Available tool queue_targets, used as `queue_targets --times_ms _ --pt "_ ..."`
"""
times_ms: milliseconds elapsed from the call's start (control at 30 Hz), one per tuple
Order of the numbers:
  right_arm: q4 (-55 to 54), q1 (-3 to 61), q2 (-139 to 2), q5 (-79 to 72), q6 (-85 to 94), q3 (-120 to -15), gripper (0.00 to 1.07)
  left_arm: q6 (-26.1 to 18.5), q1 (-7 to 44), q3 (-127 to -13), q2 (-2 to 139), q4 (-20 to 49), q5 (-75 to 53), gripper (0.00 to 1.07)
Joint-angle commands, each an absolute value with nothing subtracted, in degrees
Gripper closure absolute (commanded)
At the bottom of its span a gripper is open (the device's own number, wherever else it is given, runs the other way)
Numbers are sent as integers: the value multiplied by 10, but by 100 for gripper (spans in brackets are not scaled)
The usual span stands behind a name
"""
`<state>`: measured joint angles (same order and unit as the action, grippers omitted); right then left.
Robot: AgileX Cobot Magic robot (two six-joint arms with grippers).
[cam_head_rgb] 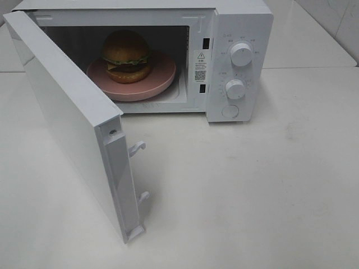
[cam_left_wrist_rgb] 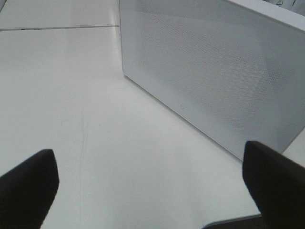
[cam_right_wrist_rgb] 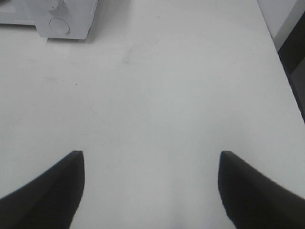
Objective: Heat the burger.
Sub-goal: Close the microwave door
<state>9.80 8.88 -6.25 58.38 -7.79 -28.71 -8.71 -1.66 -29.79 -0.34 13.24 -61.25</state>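
I see the burger [cam_head_rgb: 125, 55] sitting on the pink plate [cam_head_rgb: 164, 76] inside the microwave [cam_head_rgb: 241, 22], whose door [cam_left_wrist_rgb: 214, 71] stands wide. My left gripper [cam_left_wrist_rgb: 147, 160] faces the door's outer panel, fingers spread, holding nothing. The right gripper [cam_right_wrist_rgb: 151, 160] is spread too, above the table [cam_right_wrist_rgb: 167, 71]. I'd push near the door's free edge, squarely, so both latch hooks [cam_head_rgb: 137, 148] seat.

Burger [cam_head_rgb: 125, 55] on plate [cam_head_rgb: 162, 78] inside open microwave [cam_head_rgb: 238, 17]
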Motion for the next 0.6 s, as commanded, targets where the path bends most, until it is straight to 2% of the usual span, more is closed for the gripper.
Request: queue_targets --times_ms 33,200,600 --pt "92 71 -37 571 -67 -285 32 -87 -18 -298 -12 135 -616 8" --pt "89 36 19 571 -64 -285 33 -87 -18 -298 -12 135 -616 8" --pt "88 35 19 571 -61 -285 33 -87 -18 -298 -5 136 -616 8"
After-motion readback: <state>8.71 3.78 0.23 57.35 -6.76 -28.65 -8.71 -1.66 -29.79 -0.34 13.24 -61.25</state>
